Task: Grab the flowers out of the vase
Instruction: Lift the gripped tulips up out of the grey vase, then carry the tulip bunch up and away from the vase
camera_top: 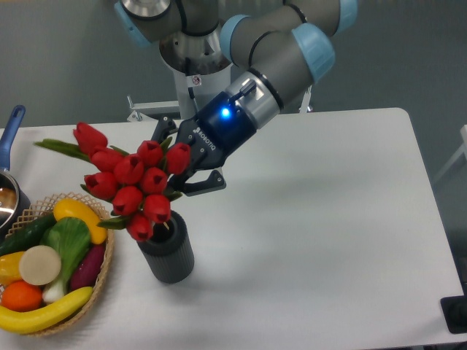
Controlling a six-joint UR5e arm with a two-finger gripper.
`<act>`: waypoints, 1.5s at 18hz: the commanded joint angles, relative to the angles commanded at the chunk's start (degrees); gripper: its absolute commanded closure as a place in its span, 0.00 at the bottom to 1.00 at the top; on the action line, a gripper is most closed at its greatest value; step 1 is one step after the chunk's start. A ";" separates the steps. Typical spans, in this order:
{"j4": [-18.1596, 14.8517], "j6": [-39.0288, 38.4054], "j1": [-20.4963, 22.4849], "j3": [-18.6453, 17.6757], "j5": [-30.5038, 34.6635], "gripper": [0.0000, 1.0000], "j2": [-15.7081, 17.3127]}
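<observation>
The gripper is clamped on the flowers, whose lowest buds hang just above the mouth of the vase on the table.

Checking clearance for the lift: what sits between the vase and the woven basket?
Only bare white table, a narrow strip between vase and basket, in the fixed camera view.

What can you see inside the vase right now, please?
The vase shows a dark mouth. The lowest buds of the flowers, held by the pincer, cover part of it, so any stems within are hidden.
</observation>
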 joint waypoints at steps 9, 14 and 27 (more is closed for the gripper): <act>0.00 -1.42 8.16 0.27 0.44 0.67 0.35; 0.26 -0.36 16.25 0.10 0.53 0.67 0.26; 0.35 8.16 22.77 -2.98 0.44 0.67 -0.53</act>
